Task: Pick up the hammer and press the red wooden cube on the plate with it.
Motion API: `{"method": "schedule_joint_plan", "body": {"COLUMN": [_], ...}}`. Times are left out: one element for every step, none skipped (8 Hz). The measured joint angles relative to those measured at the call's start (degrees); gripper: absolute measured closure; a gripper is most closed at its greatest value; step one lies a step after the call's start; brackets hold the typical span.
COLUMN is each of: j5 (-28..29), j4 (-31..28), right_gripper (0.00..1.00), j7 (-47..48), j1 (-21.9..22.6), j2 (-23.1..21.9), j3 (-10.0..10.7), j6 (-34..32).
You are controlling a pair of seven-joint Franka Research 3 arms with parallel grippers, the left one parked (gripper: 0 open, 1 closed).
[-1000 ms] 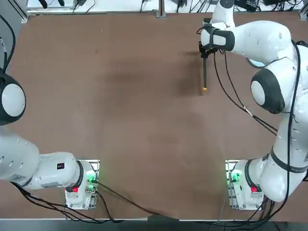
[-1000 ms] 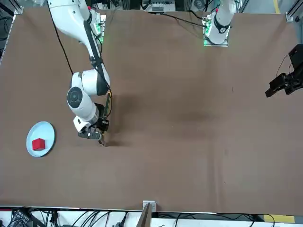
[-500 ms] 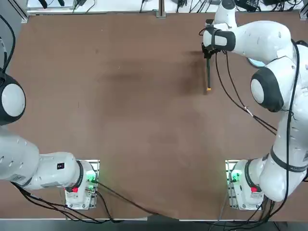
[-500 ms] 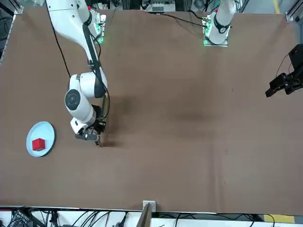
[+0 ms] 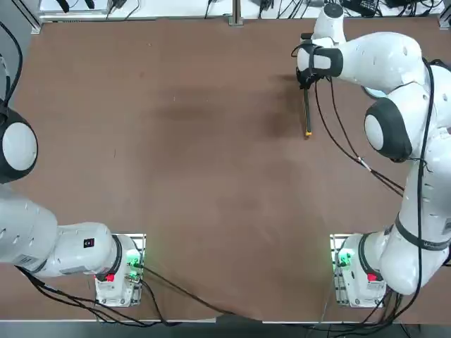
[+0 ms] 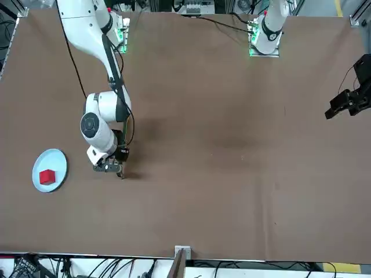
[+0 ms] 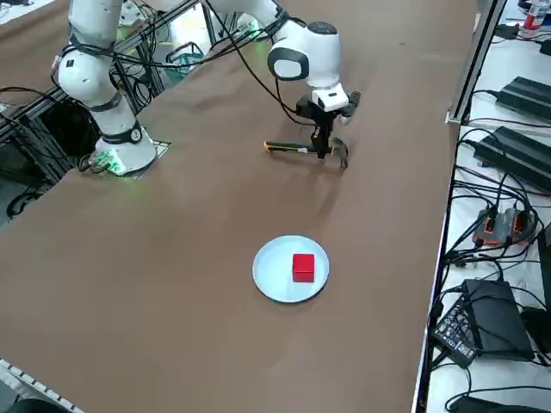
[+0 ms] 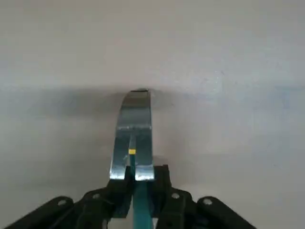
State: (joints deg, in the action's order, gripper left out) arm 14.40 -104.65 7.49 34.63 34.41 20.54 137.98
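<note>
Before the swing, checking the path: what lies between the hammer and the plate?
Nothing: in the right side view, only bare table separates the hammer, held in the right pincer, from the plate.

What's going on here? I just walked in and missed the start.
The right gripper has its fingers shut on the slim dark-handled hammer with the orange tip, gripping it near the head, which rests on the brown table. The small red wooden cube sits untouched on the round pale-blue plate, apart from the hammer.

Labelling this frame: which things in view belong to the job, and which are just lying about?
Job: hammer, held in the shut right gripper; red wooden cube on the plate.
Lying about: cables and black boxes beside the table.
</note>
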Motion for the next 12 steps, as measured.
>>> {"method": "schedule_joint_plan", "body": {"j5": [0.0, 0.0, 0.0, 0.0, 0.0, 0.0, 0.0, 0.0, -0.5, -2.0, -3.6, -4.7], "j4": [0.0, 0.0, 0.1, 0.2, 0.5, 0.7, 1.1, 1.8, 2.9, 4.7, 6.4, 7.6], "right_gripper": [0.78, 0.66, 0.49, 0.33, 0.15, 0.01, 0.0, 0.0, 0.0, 0.0, 0.0, 0.0], "j7": [0.0, 0.0, -0.1, -0.2, -0.6, -0.7, -0.9, -1.1, -1.8, -3.8, -6.6, -9.1], "j1": [0.0, -0.1, -0.1, -0.1, -0.1, -0.1, 0.0, 0.0, 0.0, -0.1, -0.2, -0.3], "j2": [0.0, 0.0, 0.0, -0.1, -0.6, -1.6, -3.4, -6.0, -9.5, -13.1, -16.3, -18.9], "j3": [0.0, 0.0, 0.0, 0.1, 0.2, 0.5, 1.2, 2.5, 4.3, 6.4, 8.2, 9.7], "j6": [0.0, 0.0, 0.0, 0.0, -0.1, -0.5, -2.0, -4.5, -8.6, -14.0, -19.1, -22.8]}}
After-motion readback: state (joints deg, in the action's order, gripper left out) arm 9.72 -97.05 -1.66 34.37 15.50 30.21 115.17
